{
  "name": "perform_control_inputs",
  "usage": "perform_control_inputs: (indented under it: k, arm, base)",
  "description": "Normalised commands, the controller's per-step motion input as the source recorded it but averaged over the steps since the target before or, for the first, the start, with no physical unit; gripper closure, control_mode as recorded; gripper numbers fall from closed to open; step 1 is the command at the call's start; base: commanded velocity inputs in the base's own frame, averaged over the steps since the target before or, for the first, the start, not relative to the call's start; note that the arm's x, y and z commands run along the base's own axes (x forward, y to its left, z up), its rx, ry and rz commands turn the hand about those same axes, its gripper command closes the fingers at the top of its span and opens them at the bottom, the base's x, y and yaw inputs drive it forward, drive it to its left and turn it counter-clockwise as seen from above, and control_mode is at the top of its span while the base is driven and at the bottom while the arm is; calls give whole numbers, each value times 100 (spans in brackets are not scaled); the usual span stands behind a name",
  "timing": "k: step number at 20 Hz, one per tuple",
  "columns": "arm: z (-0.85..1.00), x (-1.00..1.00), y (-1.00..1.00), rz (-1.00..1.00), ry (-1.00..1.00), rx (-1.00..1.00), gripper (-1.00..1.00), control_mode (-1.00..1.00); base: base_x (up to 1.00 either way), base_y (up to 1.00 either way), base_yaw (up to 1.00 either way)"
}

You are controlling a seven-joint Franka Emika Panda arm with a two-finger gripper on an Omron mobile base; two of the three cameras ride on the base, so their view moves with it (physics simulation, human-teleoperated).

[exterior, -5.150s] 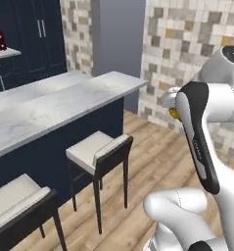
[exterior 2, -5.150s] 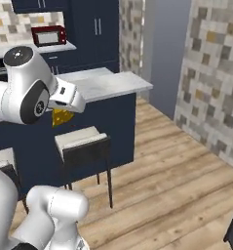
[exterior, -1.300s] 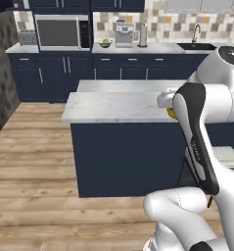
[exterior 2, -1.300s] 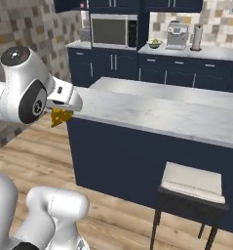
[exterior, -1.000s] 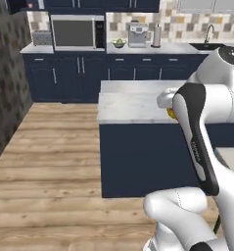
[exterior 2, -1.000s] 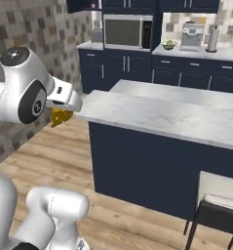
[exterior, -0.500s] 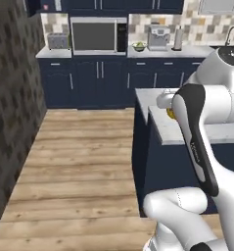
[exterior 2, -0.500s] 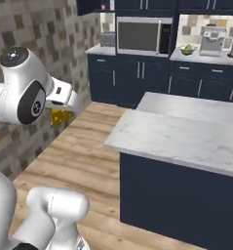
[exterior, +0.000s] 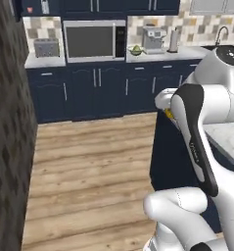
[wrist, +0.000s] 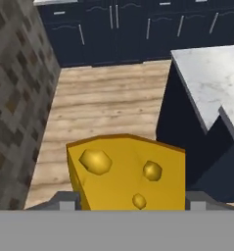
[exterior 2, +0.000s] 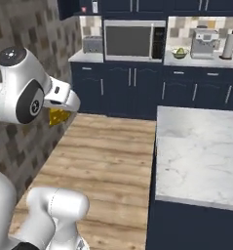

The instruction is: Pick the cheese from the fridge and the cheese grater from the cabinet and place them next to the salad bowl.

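Swinging with the base, both base cameras now face the back wall of dark navy cabinets, where a moment ago the marble island lay across them; that is the camera turning, not the furniture moving. The arm's pose looks unchanged, and the small yellow-orange cheese wedge with holes [wrist: 128, 174] sits between the fingers as it did.

The gripper [exterior 2: 59, 115] is closed on that wedge: in the hand view the two light grey fingertips [wrist: 65, 200] stand at either side of it, and in the right base view the cheese hangs just under the white hand, over the wooden floor and beside the mottled stone-tile wall [exterior 2: 20, 141].

The pale round salad bowl with a green lettuce head [exterior 2: 179, 52] stands on the far grey counter [exterior 2: 193, 60], between the silver microwave [exterior 2: 134, 40] and the grey coffee machine [exterior 2: 203, 37]. The step in hand appears to be carrying the cheese there. Doing it well probably means keeping the grip steady and the wedge level while the base drives past the white marble island [exterior 2: 201, 156], then lowering it onto bare counter beside the bowl.

In the left base view the white forearm covers all but a sliver of the cheese. No grater can be made out, and the bowl is too small for detail.
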Motion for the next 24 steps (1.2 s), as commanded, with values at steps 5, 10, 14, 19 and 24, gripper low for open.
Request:
perform_control_inputs:
  k: [5, 10, 14, 19, 24]
  arm:
    - [0, 0, 0, 0, 0, 0, 100, 100]
    - [0, 0, 0, 0, 0, 0, 100, 100]
    - [0, 0, 0, 0, 0, 0, 100, 100]
    - [0, 0, 0, 0, 0, 0, 100, 100]
    - [0, 0, 0, 0, 0, 0, 100, 100]
  base:
    - [100, 100, -45]
    - [100, 93, -51]
    - [100, 85, -56]
    - [100, 88, -56]
    - [100, 100, -45]
